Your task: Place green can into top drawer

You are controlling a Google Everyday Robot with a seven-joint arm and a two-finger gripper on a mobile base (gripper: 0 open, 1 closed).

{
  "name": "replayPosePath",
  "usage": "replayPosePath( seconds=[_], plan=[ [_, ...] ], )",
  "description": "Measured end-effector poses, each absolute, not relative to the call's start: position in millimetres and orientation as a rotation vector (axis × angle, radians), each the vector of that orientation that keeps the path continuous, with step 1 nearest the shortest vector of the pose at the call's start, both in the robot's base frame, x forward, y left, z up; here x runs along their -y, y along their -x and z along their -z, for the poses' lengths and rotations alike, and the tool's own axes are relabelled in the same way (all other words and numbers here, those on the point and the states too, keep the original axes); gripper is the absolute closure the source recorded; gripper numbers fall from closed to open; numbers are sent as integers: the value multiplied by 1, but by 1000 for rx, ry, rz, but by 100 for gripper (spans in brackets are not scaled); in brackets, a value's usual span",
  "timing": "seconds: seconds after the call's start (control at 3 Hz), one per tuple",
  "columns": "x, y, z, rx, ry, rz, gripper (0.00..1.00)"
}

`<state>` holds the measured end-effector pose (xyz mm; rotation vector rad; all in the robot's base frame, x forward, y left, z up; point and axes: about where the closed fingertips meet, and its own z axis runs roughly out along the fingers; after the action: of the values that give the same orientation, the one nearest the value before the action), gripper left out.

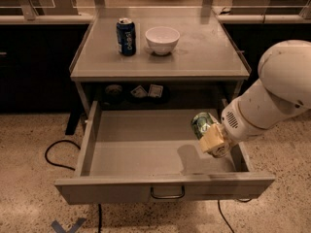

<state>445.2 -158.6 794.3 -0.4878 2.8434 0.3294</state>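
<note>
Over the open top drawer [131, 147], toward its right, the gripper [208, 133] has fingers [214, 141] closed on the green can [199, 124].

Dim, warm overhead light; pale sheen on the tabletop [204, 52]. Right of centre, the claw [212, 139] clasping the green can [200, 124] throws a soft shadow onto the top drawer [136, 144] floor.

- The white, rounded robot arm [284, 76] enters from the right edge and slopes down towards the left.
- Its white cylindrical wrist segment [243, 118], dotted with small vent holes, points down and left.
- The tan two-finger gripper [210, 137] hangs over the right part of the open, wide grey metal top drawer [136, 147], above its floor.
- Its fingers clasp the small green drink can [199, 124], which is held tilted.
</note>
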Motion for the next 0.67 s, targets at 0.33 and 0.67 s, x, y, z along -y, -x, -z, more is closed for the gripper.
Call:
replayPosePath(
  seconds=[0.33,0.67],
  plan=[
    [159,-445,-794,-2845,488,-329,100],
    [161,-454,-777,-2843,457,-348,100]
  ],
)
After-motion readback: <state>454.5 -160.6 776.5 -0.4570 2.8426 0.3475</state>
